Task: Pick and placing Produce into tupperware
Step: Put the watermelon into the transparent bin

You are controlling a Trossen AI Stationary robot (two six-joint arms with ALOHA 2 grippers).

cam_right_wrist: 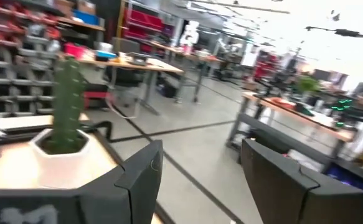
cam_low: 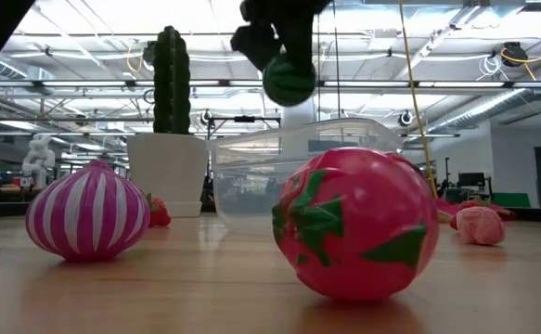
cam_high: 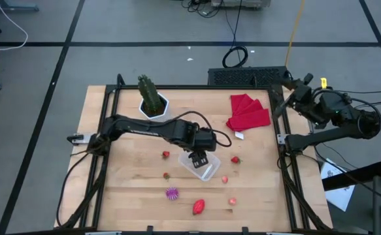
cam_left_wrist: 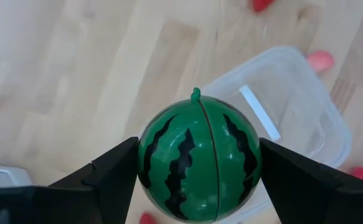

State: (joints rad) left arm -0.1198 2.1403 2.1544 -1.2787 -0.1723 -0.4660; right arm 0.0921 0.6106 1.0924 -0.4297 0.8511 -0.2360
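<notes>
Fingers [cam_left_wrist: 116, 177] of my left gripper [cam_left_wrist: 197, 168] are closed on the toy watermelon [cam_left_wrist: 198, 158], one dark pad on each flank, stem nub pointing away from the wrist. In the left wrist view the melon hangs above the near corner of the clear tupperware [cam_left_wrist: 306, 106], which holds no produce that I can see.

High view: my left gripper [cam_high: 200, 155] sits over the tupperware [cam_high: 205, 170] at the middle of the desk [cam_high: 125, 189]. Loose produce lies around it: a red berry [cam_high: 166, 155] toward the left edge, a purple ridged piece [cam_high: 172, 193] and a larger red piece [cam_high: 198, 207] near the front edge, a pink berry [cam_high: 232, 201] toward the front right. My right arm waits off the right edge.

Low view: the melon [cam_low: 289, 82] is suspended above the container rim [cam_low: 298, 134], not yet inside. A striped purple piece [cam_low: 87, 210] and a big pink piece [cam_low: 358, 227] rest on the desk in front.

Right wrist view: my right gripper [cam_right_wrist: 200, 180] stands open and empty, facing the cactus [cam_right_wrist: 66, 106].

Progress, by my judgement: first item at release point; all others remain.
</notes>
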